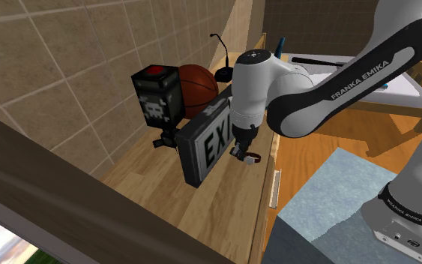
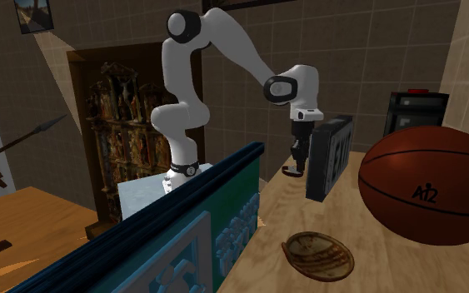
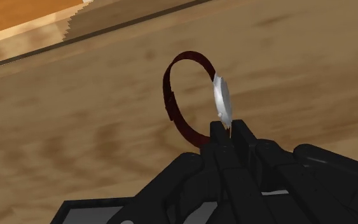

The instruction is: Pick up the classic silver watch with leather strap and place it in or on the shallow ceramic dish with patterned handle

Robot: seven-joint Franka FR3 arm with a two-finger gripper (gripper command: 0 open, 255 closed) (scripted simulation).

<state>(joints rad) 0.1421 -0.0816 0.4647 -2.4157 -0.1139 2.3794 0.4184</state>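
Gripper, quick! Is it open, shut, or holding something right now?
Gripper: shut on the watch, pinching it where the silver face meets the dark red strap.

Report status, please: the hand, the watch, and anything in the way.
Hand shut on watch, at its silver case. Dish lies empty on the counter. EXIT sign stands close beside the hand; basketball near the dish.

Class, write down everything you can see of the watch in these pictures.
The watch has a flat, round, silver-looking case and a dark red strap closed in a loop. The black tool is shut on the case's edge, holding the watch edge-on, its strap loop reaching away from the tool. Beyond it lies a wooden top; only the tool seems to touch it.
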